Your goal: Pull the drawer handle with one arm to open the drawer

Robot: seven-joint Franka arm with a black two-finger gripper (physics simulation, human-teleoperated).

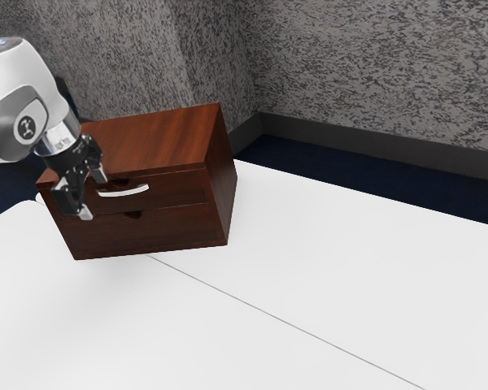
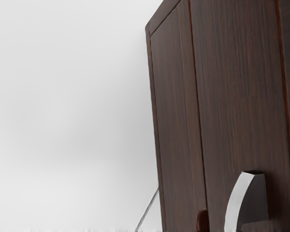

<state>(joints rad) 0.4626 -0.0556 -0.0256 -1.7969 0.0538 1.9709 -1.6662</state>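
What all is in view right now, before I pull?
cabinet: one, dark red-brown wood, on the table toward the exterior view's left
handle: one, silver, on the cabinet's upper front
table: one, white, under the cabinet
wall: one, grey speckled, behind the table
arm: one, white and grey, entering from the exterior view's left
tool: one, black, at the handle's end nearer the arm

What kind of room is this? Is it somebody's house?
Probably not a house. It looks like a plain, computer-made test room: a big white table, just one small wooden drawer box standing on it, and bare speckled grey walls behind.
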